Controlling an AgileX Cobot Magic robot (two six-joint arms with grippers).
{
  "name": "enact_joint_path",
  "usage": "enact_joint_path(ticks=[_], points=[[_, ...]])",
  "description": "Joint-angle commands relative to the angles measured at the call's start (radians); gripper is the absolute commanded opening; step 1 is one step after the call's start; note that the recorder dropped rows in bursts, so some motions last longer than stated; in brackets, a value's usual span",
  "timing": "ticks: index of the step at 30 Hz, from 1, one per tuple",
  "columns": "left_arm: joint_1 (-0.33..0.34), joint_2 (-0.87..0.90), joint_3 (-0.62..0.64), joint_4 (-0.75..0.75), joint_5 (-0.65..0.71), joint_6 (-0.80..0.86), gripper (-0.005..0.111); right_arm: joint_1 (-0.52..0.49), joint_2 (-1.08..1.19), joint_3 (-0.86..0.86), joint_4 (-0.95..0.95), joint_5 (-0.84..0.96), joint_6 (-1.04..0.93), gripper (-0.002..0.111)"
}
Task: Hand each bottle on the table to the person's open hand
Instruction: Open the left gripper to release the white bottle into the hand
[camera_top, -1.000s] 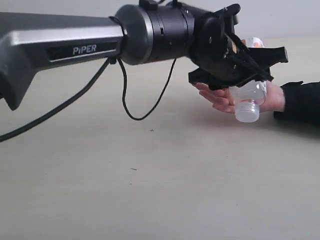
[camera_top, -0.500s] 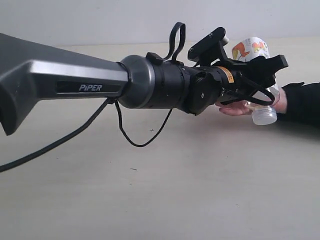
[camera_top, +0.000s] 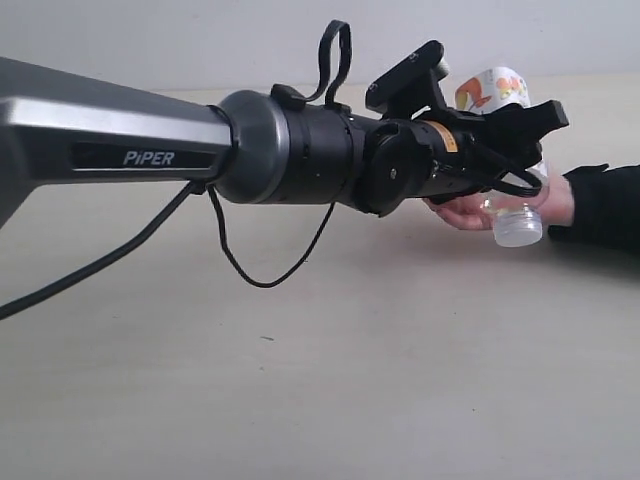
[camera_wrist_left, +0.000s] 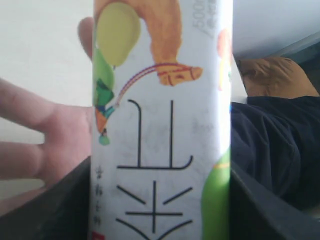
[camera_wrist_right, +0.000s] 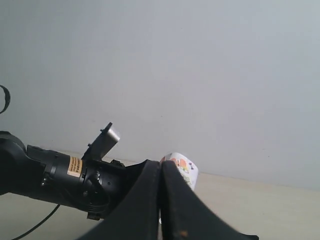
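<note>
A white-capped bottle (camera_top: 497, 92) with a green-and-white label is clamped in my left gripper (camera_top: 524, 150), which is shut on its middle. It tilts cap-down, and its cap (camera_top: 520, 231) hangs just in front of the person's open hand (camera_top: 462, 210), which lies palm up on the table (camera_top: 300, 380). In the left wrist view the bottle (camera_wrist_left: 160, 125) fills the frame between the black fingers (camera_wrist_left: 257, 205), with the hand (camera_wrist_left: 45, 142) behind it. My right gripper (camera_wrist_right: 161, 172) is shut and holds nothing. The other bottles are out of view.
The person's black sleeve (camera_top: 605, 205) rests on the table at the right edge. My left arm (camera_top: 150, 150) stretches across the exterior view from the left, its cable (camera_top: 265, 280) drooping below. A pale wall stands behind the table.
The left wrist has rolled and the arm has stayed at about the same height. The bottle, which hung cap-down, still does, only tipped slightly, still over the hand.
</note>
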Motion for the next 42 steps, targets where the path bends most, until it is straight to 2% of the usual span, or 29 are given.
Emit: enact_joint_path(ticks=[1,13,15,18,23,26,31,42], points=[[0.026,-0.007,0.027,-0.02,-0.003,0.007,0.0,-0.006,-0.005,0.005,-0.001,-0.003,-0.004,0.0],[0.041,-0.007,0.027,-0.02,0.064,0.004,0.002,-0.006,-0.005,0.005,-0.003,-0.003,-0.004,0.0],[0.041,-0.007,0.027,-0.02,0.066,0.004,0.009,-0.006,-0.005,0.005,-0.003,-0.003,-0.004,0.0],[0.041,-0.007,0.027,-0.02,0.08,0.004,0.027,-0.006,-0.005,0.005,-0.003,-0.003,-0.004,0.0],[0.041,-0.007,0.027,-0.02,0.08,0.004,0.06,-0.006,-0.005,0.005,0.001,-0.003,-0.004,0.0],[0.041,-0.007,0.027,-0.02,0.08,0.004,0.073,-0.006,-0.005,0.005,0.001,-0.003,-0.004,0.0],[0.041,-0.007,0.027,-0.02,0.08,0.004,0.079,-0.006,-0.005,0.005,0.001,-0.003,-0.004,0.0],[0.045,-0.007,0.027,-0.02,0.098,0.004,0.079,-0.006,-0.005,0.005,0.001,-0.003,-0.004,0.0]])
